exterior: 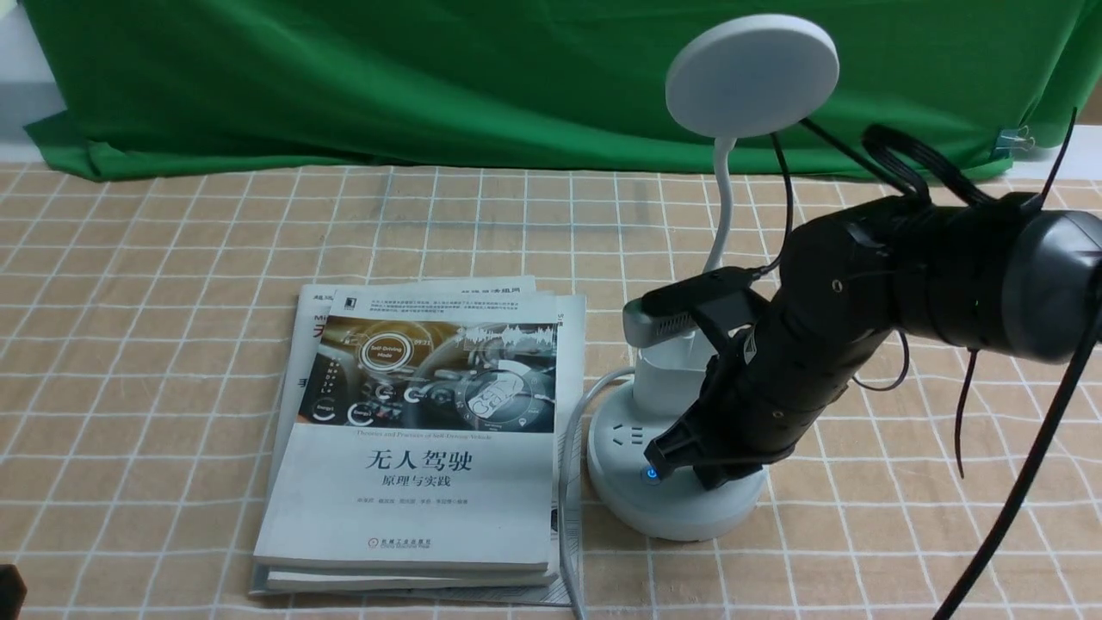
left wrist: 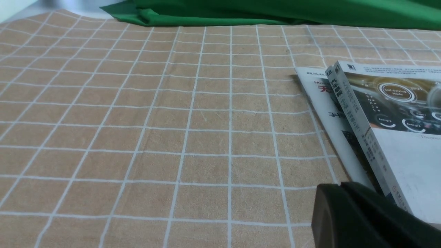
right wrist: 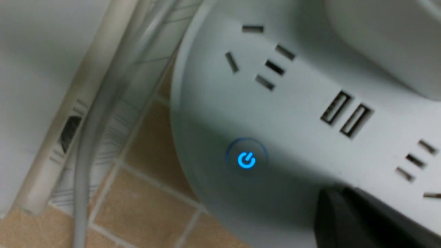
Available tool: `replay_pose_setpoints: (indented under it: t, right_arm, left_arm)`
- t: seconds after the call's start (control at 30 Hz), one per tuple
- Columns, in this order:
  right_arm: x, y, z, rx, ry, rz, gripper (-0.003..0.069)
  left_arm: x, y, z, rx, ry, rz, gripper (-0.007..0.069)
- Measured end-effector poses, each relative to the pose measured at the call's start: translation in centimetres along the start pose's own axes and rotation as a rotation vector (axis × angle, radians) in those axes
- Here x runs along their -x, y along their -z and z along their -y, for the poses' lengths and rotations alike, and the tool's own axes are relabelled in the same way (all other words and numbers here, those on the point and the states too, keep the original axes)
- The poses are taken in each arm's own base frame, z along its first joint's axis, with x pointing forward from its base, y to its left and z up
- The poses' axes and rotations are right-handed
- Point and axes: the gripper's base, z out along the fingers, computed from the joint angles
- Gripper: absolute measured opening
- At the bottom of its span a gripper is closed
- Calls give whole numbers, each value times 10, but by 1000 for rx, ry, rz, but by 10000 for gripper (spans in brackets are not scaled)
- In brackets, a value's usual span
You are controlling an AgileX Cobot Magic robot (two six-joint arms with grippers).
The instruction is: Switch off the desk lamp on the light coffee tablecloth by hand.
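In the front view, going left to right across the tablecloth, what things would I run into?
Stack of books → grey cable → desk lamp. The right gripper overlaps the lamp's base, so it is left out.

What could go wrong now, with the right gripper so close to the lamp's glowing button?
1. The right gripper seems just off the blue power button; pressing from here may land on bare base or the socket slots instead.
2. A slanted push could slide the desk lamp on the light coffee tablecloth, or pull its white cable beside the books.
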Motion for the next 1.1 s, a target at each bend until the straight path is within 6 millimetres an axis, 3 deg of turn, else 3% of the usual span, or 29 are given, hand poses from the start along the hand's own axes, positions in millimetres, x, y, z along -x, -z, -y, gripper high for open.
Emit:
replay_pose_setpoints:
  t: [0.23,0.33,0.4,0.5,0.57,0.6,0.63,0.87,1.1]
  right_arm:
    - [-3,15,-1,-1,2,44,38]
    - [-5,33,-2,0,5,92,38]
    - [-14,59,-3,0,9,152,38]
    - [-41,83,-5,0,11,205,38]
    - [-66,91,-5,-1,11,229,38]
    - [-69,91,-5,-1,12,232,38]
    - [-89,98,-5,-2,10,268,39]
    - [-156,100,-5,1,-13,313,50]
    - [-174,122,-6,3,-8,447,65]
  left_arm:
    - [0,0,0,0,0,0,4]
    - [0,0,0,0,0,0,4]
    - [0,0,0,0,0,0,4]
    - [0,0,0,0,0,0,4]
    - [0,0,0,0,0,0,4]
    - [0,0,0,0,0,0,4]
    - [0,0,0,0,0,0,4]
    - [0,0,0,0,0,0,4]
    - [0,0,0,0,0,0,4]
